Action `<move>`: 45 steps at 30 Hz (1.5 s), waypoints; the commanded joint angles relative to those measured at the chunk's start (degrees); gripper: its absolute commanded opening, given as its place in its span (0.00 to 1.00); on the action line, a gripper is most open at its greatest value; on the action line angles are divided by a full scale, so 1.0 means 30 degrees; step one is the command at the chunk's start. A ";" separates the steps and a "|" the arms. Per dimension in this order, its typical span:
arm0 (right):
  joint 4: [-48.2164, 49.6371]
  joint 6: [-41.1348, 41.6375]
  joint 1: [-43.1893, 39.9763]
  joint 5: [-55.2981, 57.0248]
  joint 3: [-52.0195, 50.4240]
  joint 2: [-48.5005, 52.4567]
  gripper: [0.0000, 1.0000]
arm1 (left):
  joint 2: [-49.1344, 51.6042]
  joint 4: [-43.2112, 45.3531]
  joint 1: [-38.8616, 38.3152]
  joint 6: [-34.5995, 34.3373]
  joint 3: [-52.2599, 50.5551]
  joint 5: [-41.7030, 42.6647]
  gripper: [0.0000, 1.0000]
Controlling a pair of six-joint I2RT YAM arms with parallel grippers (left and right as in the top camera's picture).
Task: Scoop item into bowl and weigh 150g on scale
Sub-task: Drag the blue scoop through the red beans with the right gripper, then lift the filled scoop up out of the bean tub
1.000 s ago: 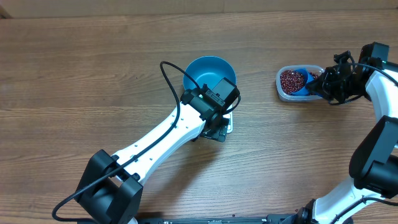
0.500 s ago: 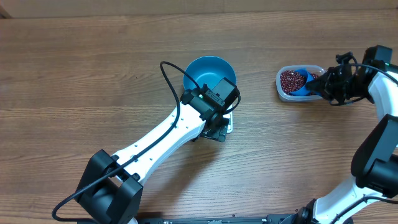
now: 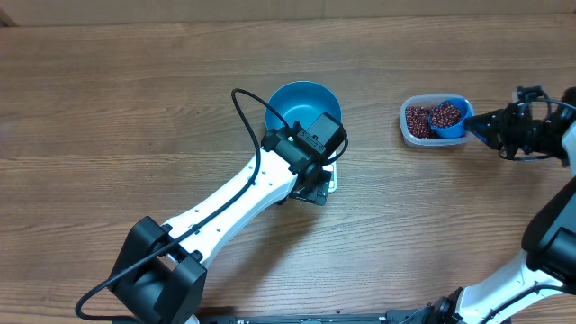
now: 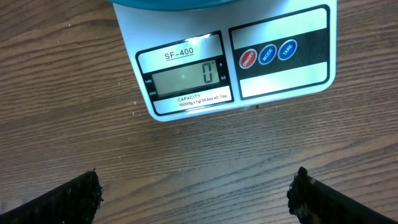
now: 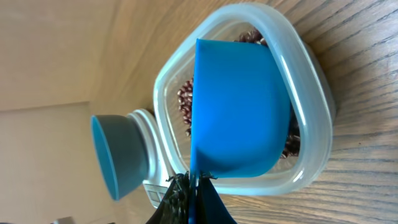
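Note:
The blue bowl stands on the white scale, whose display reads 0. My left gripper hovers open over bare wood in front of the scale, its fingers wide apart and holding nothing. My right gripper is shut on the handle of a small blue scoop. The scoop, heaped with red-brown beans, hangs over the right part of the clear tub. More beans lie in the tub. The right wrist view shows the scoop from behind, with the bowl beyond it.
My left arm reaches diagonally from the front left and covers most of the scale from above. My right arm comes in along the right edge. Wooden tabletop surrounds everything.
My right gripper has drawn back to the right, and the scoop has come up out of the beans, now loaded. The left arm has not moved.

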 commanded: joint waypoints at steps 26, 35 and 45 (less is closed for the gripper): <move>-0.0605 -0.1654 -0.0976 -1.1635 -0.0073 0.0022 0.04 | -0.0532 0.0007 0.0073 -0.0262 -0.0117 -0.0393 0.99; -0.0124 -0.1508 -0.0925 -1.2699 -0.0044 0.0022 0.04 | -0.0532 0.0007 0.0073 -0.0262 -0.0117 -0.0393 0.99; 0.1683 -0.1494 0.0539 -1.2684 -0.0044 0.0022 0.04 | -0.0539 0.0007 0.0073 -0.0262 -0.0117 -0.0393 0.99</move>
